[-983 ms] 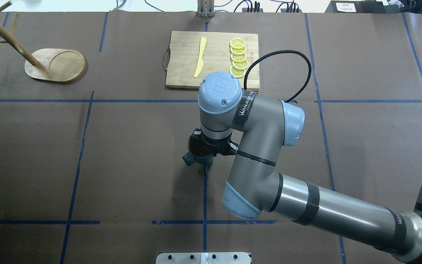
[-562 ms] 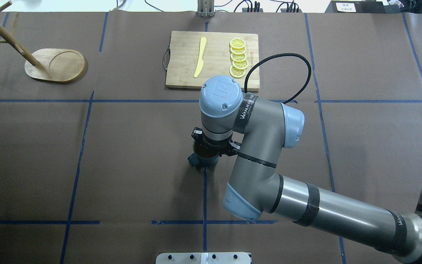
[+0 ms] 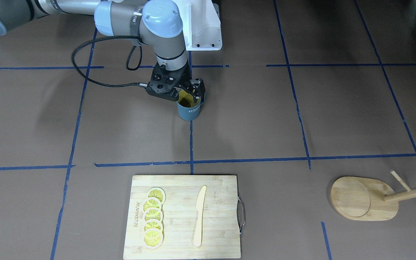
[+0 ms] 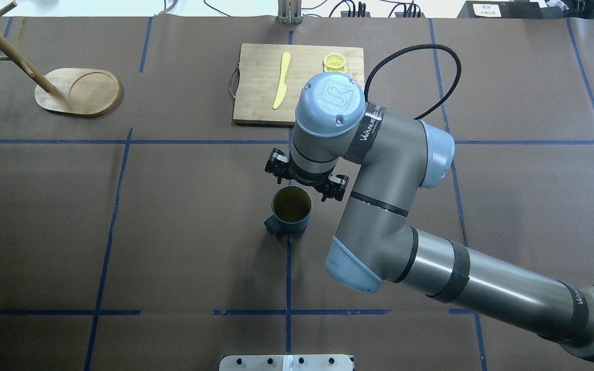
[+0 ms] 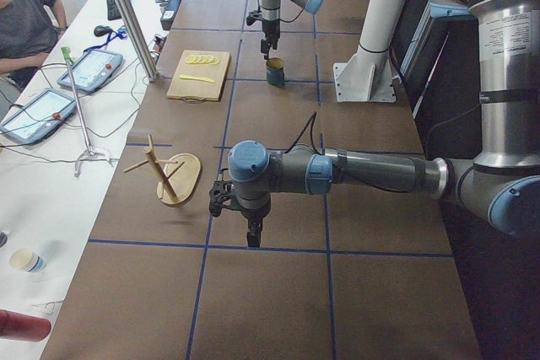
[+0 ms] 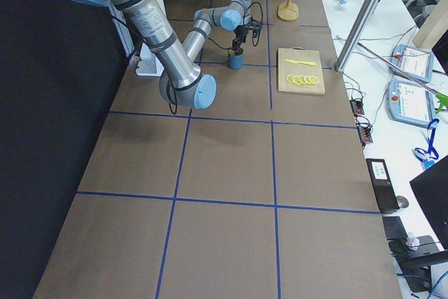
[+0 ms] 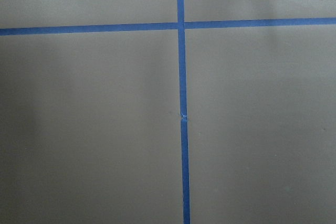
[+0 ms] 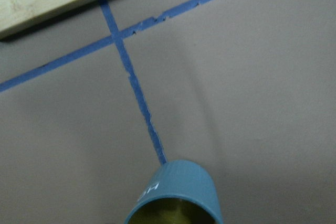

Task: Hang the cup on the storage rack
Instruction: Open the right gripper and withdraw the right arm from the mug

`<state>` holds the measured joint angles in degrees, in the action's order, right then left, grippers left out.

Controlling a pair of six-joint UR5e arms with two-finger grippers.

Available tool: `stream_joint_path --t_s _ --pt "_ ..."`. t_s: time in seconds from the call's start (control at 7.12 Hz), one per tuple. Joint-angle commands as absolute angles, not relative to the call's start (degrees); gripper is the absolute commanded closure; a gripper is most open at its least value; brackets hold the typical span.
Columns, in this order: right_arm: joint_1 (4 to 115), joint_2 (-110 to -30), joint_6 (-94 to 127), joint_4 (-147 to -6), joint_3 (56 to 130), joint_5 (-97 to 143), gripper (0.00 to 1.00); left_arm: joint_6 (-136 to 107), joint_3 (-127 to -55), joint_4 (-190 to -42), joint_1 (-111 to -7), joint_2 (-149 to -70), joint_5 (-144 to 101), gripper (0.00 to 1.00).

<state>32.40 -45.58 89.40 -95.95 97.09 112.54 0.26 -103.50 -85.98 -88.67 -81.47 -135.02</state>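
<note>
left pincer (image 5: 253, 240): way off at my left end, pointing down at bare tabletop with nothing near it. It only shows up on the side cam, so I can't tell if it's spread or closed. Its wrist cam is just brown paper and blue tape.
storage rack (image 4: 83, 93): far-left corner of the overhead, on the far side of the tabletop. The pegs I can see are bare.
cup (image 4: 291, 208): standing upright, mouth up, mid-tabletop on a blue tape line. It's well apart from the rack and not on a peg yet.
handle (image 4: 272, 226): sticks out to my left and a bit back toward the robot's base, so it's on the rack's side.
right pincer (image 3: 185, 91): hangs over the cup, pointing straight down. The cup's whole mouth shows in the overhead, so I'd say it isn't holding the cup. The fingers are spread wide.
cutting board (image 4: 261, 85): just beyond the cup, not in play.
what it turns on: the cup sits right below the right pincer with its axis vertical, and the right arm has just let go of it and is rising away. The left arm is nearer the rack, though, and the whole carry runs leftward.
</note>
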Motion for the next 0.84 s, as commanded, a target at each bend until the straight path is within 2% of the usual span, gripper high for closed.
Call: stream_joint_path --t_s 0.0,0.14,0.7 --pt "39.77 -51.98 78.29 -99.04 104.54 116.96 0.0 0.26 -103.54 -86.13 -88.59 -81.47 -134.83 0.0" --pt "45.47 -56.99 70.57 -99.05 107.03 121.59 0.0 0.26 -103.71 -86.39 -88.59 -81.47 -134.65 0.0" --pt "66.84 -73.17 30.24 -99.14 105.65 130.16 0.0 -0.18 -103.44 -88.31 -88.24 -83.57 -135.09 0.0"
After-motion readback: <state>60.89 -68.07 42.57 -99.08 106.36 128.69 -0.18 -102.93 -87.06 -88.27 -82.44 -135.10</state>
